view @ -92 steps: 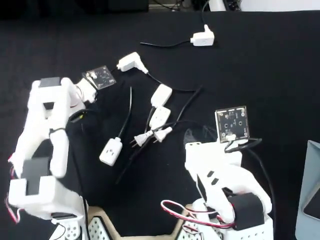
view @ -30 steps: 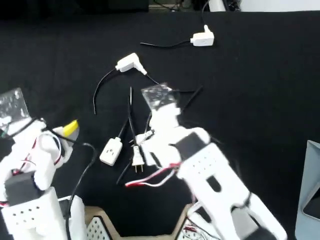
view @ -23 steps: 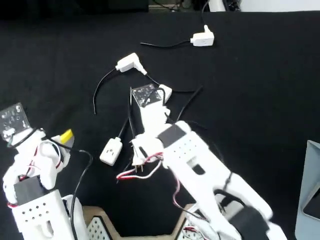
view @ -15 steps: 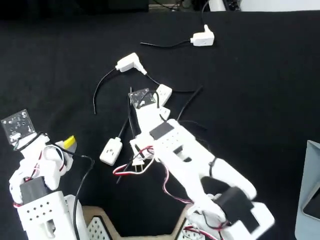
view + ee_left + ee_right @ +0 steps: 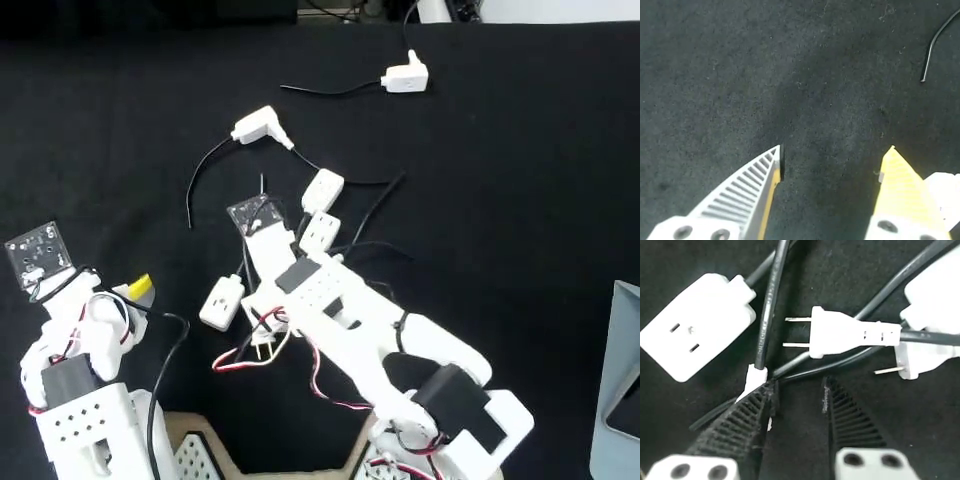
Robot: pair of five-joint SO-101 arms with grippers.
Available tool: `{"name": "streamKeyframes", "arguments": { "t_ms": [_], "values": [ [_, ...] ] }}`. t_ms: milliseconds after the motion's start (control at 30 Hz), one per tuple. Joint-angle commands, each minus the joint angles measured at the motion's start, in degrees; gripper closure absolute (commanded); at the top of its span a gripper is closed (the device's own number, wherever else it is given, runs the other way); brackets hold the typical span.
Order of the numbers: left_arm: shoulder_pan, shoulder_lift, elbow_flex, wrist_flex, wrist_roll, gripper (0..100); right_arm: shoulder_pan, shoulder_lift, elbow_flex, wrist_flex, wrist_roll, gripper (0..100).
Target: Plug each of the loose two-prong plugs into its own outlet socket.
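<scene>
- The surface (image 5: 520,200) is draped in black cloth from edge to edge. Close up, in the left wrist view, it looks felt-like and flecked with lint.
- Past the far edge the room is dark, with a pale strip (image 5: 560,10) at the far right corner.
- A grey-blue object (image 5: 622,380) pokes in at the right edge; I can't tell what it is.
- The left arm (image 5: 70,380) stands at the near left corner. Its left end effector (image 5: 835,148) is spread wide over the cloth, one grey finger and one yellow, with nothing between them. A loose cable end (image 5: 935,45) lies off to one side.
- The right arm (image 5: 380,340) slants from the near edge to the tangle of cords in the middle.
- The right end effector (image 5: 798,385) has its jaws a narrow gap apart, holding nothing, just above crossing black cords.
- A two-prong plug (image 5: 840,332) lies flat just beyond those fingertips. Its prongs point toward an outlet socket (image 5: 695,345) but stay apart from it, with a black cord (image 5: 771,300) running between the two.
- A second plug (image 5: 912,365) lies just beside the first, one prong showing.
- From above, two more sockets (image 5: 323,190) (image 5: 318,232) sit close together mid-surface. An angled plug (image 5: 258,125) lies farther back, and a far plug (image 5: 405,75) rests near the far edge, well apart from the rest.
</scene>
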Motion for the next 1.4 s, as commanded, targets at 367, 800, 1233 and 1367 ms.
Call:
{"name": "streamKeyframes", "arguments": {
  "t_ms": [367, 800, 1233, 1367],
  "values": [
    [-0.57, -0.44, -0.40, -0.97, -0.35, 69, -5.45, -4.70, -4.62, 5.80, -0.62, 85.8],
    [-0.57, -0.44, -0.40, -0.97, -0.35, 69, -5.98, 6.99, -4.79, 1.05, -0.62, 92.5],
    [-0.57, -0.44, 0.40, -1.41, -0.35, 69, -0.26, 6.90, -16.40, 16.44, 0.00, 98.6],
    [-0.57, -0.44, 0.48, -1.41, -0.35, 69, 5.27, 6.73, -21.05, 22.24, 5.71, 98.6]
  ]
}}
